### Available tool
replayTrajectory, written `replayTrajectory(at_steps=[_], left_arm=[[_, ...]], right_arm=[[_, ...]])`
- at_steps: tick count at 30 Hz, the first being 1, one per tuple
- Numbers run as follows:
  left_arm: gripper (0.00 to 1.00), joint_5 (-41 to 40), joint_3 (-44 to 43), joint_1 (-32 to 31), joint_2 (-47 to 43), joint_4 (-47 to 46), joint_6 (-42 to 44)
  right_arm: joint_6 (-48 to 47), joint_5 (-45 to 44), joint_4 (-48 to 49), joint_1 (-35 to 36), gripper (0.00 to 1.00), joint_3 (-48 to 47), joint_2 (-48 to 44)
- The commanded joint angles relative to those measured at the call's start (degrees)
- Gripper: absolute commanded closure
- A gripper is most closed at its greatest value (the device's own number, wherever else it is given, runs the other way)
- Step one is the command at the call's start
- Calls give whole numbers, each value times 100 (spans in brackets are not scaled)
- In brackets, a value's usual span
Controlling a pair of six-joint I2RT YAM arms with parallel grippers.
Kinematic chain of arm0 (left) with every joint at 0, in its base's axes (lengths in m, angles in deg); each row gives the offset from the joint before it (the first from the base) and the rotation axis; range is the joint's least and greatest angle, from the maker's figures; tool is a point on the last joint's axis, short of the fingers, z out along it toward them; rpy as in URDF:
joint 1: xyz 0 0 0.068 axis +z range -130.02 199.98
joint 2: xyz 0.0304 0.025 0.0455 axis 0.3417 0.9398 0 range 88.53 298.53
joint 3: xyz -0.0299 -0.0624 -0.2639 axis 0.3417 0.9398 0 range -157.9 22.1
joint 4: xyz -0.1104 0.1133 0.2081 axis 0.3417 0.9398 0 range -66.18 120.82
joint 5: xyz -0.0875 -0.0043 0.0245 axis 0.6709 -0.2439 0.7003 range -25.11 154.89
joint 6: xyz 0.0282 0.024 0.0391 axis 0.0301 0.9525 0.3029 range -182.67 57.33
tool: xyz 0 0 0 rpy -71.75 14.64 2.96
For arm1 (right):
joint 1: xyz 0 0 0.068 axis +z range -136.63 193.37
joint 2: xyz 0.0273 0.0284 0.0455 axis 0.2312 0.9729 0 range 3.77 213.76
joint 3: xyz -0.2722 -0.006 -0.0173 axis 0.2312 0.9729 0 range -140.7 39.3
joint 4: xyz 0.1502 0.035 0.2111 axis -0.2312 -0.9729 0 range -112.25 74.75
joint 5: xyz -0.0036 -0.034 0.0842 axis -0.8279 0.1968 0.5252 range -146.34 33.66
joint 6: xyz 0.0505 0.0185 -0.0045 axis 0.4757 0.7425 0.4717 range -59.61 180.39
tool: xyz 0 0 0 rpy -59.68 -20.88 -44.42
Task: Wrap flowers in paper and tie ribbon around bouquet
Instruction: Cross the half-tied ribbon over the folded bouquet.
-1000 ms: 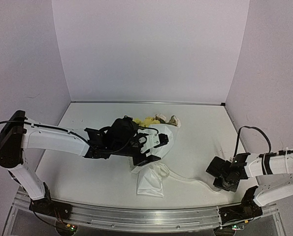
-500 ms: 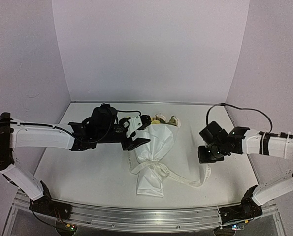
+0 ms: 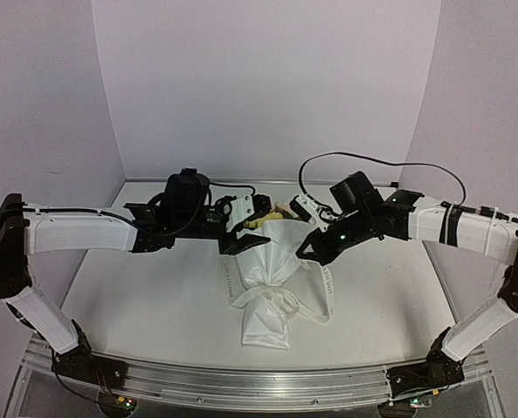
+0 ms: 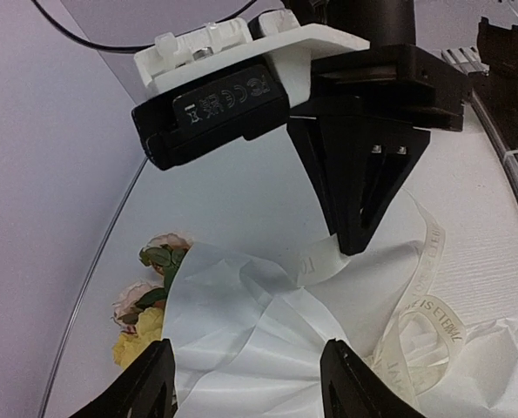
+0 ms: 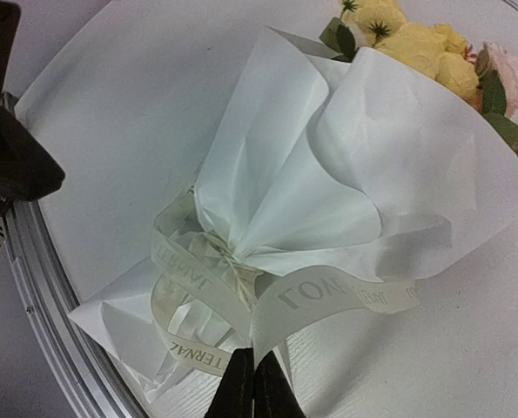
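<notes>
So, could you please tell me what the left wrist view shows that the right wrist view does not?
Only the left wrist view shows the left gripper with its two fingers spread open over the paper, and the right gripper seen whole from outside. Only the right wrist view shows the ribbon looped loosely round the paper's gathered neck. Both show the right gripper shut on a ribbon end, the flowers poking from the paper, and the ribbon's printed lettering.

Wrapped bouquet (image 3: 272,270) before me: one
Lettered ribbon (image 5: 346,296): one
My arms' grippers: two, left gripper (image 4: 250,383) and right gripper (image 5: 245,383)
Showing blooms (image 5: 415,43): too bunched to count
</notes>
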Motion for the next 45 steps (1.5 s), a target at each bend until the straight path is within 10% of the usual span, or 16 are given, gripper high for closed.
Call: replayTrajectory(at_steps=[1,29,41,45], left_arm=[[41,662,-434,11,195,289,80],[48,1805,-1340,10,1102,901,-101],[98,1881,-1482,11,1328,866,-401],[100,1477,-1286,19,1270,367,-840]], right_arm=[[-695,326,190,242,100,-312,-37],[-1090,203,255,427,100,-521,-118],[-879,-135,356,424,100,-385,-172],[-627,-667,381,425,88,-214,-346]])
